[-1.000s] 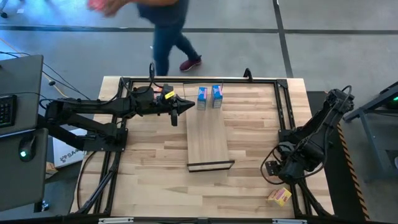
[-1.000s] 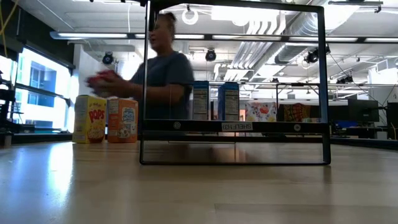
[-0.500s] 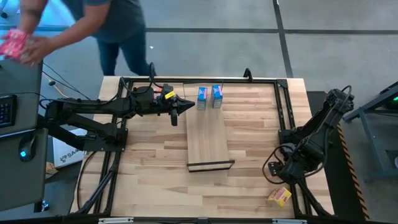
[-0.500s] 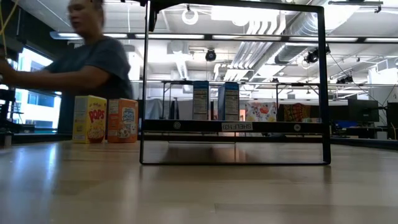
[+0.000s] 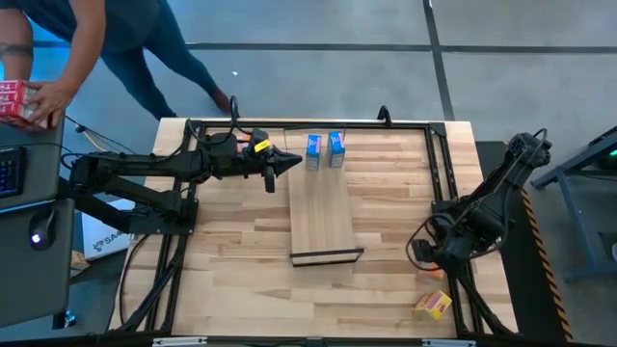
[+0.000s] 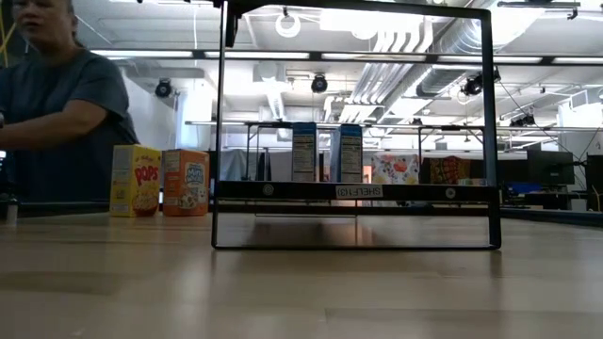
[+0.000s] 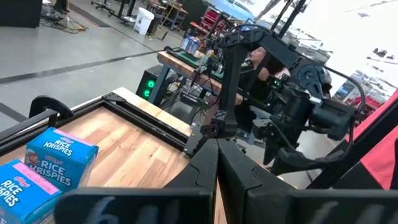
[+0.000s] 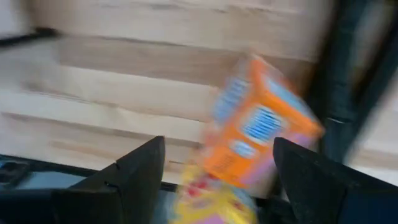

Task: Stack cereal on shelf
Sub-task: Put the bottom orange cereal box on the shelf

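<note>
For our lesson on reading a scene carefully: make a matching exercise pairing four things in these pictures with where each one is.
Things:
1. two blue cereal boxes
2. orange and yellow boxes
3. left pincer
4. right pincer

Places:
A. beside the shelf's far end, shut
B. table's near right corner
C. standing at the shelf's far end
D. open, above the near-right boxes

Pairs: 1-C, 2-B, 3-A, 4-D

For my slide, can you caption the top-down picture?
Two blue cardboard cereal boxes stand at the pale wooden shelf board's far end, between two dark arms.
</note>
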Robot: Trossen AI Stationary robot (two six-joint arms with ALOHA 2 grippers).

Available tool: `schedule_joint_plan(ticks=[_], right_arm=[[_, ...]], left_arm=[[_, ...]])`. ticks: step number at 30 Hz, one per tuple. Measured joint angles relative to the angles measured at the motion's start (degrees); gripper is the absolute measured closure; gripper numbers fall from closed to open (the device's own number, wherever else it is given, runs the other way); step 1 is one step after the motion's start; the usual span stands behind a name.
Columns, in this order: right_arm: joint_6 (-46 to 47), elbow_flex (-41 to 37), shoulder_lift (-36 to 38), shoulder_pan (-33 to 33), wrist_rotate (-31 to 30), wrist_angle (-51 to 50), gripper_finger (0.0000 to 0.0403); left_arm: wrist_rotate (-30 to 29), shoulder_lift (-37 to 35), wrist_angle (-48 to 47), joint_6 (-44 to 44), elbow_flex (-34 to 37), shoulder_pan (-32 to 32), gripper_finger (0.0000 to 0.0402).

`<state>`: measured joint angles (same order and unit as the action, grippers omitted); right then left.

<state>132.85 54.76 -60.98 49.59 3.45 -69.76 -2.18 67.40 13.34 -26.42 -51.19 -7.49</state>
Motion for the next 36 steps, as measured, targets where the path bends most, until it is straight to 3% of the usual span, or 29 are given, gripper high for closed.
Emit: schedule_joint_plan(ticks=[7, 14, 21, 27, 36], right_arm=[[1.1, 0.3, -0.6, 3.4, 2.4, 0.2, 0.0123], [0.8, 0.3, -2.0, 4.1, 0.8, 0.2, 0.0123], [1.4, 0.3, -1.4, 4.0, 4.8, 0.3, 0.0123], [2.2, 0.4, 0.3, 4.0, 7.0, 0.7, 0.0123], [2.8, 0.4, 0.3, 4.0, 8.2, 4.1, 0.0123]], left_arm=[[0.0, 0.0, -0.1, 0.0, 0.0, -0.3, 0.0401], [-1.6, 0.0, -0.1, -0.4, 0.0, -1.9, 0.0401], [-0.8, 0.0, 0.2, 0.1, 0.0, -2.3, 0.0401], [1.3, 0.0, 0.1, 1.1, 0.0, 0.4, 0.0401], [-0.9, 0.0, 0.4, 3.2, 0.0, 2.0, 0.0401]])
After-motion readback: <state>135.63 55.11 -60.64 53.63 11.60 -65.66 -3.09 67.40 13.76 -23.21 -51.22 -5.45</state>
